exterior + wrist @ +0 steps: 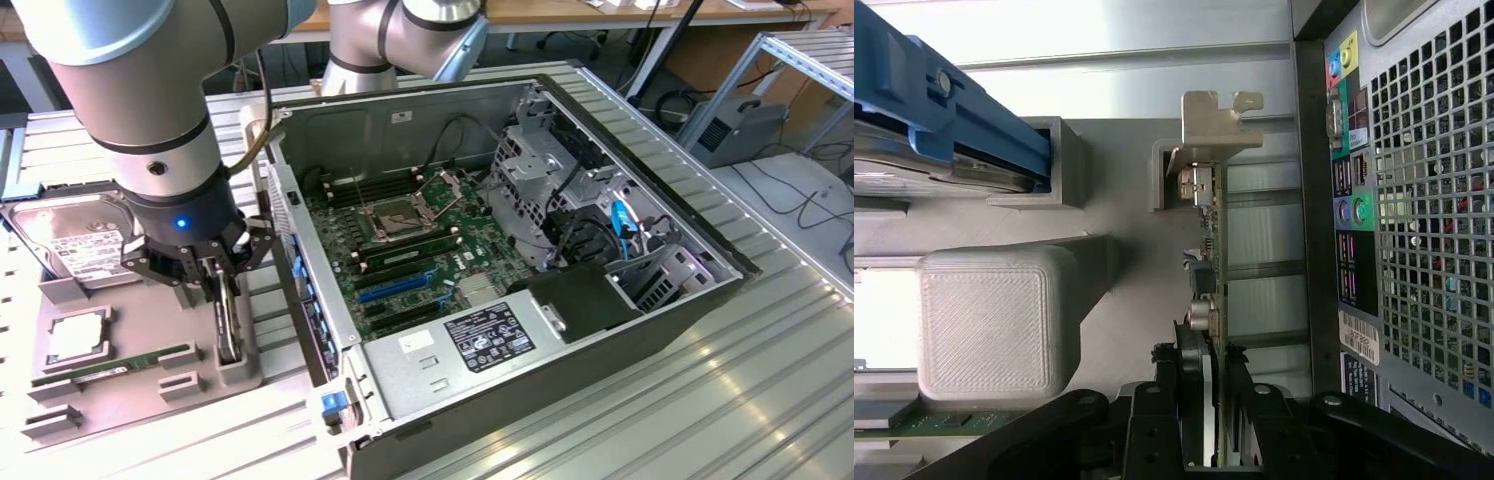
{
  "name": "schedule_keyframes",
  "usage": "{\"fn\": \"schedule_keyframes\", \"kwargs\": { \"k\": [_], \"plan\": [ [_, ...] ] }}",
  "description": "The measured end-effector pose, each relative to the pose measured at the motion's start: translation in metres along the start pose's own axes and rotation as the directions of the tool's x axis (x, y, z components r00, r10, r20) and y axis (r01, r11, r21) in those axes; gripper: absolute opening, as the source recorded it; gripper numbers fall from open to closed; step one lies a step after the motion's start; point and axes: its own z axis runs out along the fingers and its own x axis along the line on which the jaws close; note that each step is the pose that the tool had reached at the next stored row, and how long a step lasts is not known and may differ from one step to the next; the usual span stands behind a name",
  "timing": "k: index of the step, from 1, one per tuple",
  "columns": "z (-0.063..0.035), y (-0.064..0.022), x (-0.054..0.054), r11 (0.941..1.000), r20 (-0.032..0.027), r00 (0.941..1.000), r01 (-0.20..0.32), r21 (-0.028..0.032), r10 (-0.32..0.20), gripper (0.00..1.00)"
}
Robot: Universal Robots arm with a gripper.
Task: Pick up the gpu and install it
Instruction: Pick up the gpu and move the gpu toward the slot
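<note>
My pincer (1204, 372) sits astride the gpu (1212, 250), which stands on edge in a slot of the grey tray (123, 398) beside the case (667, 320). Whether I grip it, I cannot tell. The labels on the drive (80, 250) and power supply (487, 338) are too small to read.

We see the hard drive (78, 243) lying near a processor chip (76, 338) and memory stick (114, 366) on the grey tray (127, 405), open computer case (387, 125) alongside.

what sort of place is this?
Likely a robotics lab bench: a robot arm, an opened PC case on a slatted metal table, a grey parts fixture holding a hard drive.
</note>
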Motion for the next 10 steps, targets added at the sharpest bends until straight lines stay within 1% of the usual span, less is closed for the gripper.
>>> {"fn": "schedule_keyframes", "kwargs": {
  "k": [10],
  "plan": [
    [0.0, 0.0, 0.0, 1.0, 0.0, 1.0, 0.0, 0.0, 0.0, 0.29]
  ]
}}
